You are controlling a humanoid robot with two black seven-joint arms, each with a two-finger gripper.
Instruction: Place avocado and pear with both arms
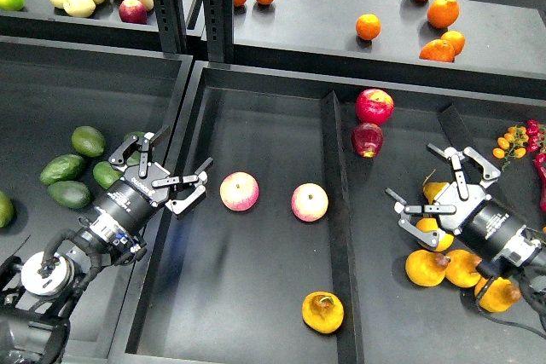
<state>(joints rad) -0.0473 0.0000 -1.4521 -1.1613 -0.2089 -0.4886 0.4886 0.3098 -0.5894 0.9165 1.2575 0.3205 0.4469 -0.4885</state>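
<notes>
Both grippers spread and holding nothing over the black trays.

The centre tray (256,125) holds two pink-yellow apples (240,191) and the bruised pear (322,312) near its front right corner, with much bare floor around them. Left of that tray, the left gripper (171,172) hangs over the dividing wall beside the avocado (106,175), partly hidden among duller ones. Right of it, the right gripper (437,196) hovers over yellow pears (426,268), some covered by the arm.

Matt black metal trays (256,210) hold the glossy, brown-blotched pear (322,311).
</notes>
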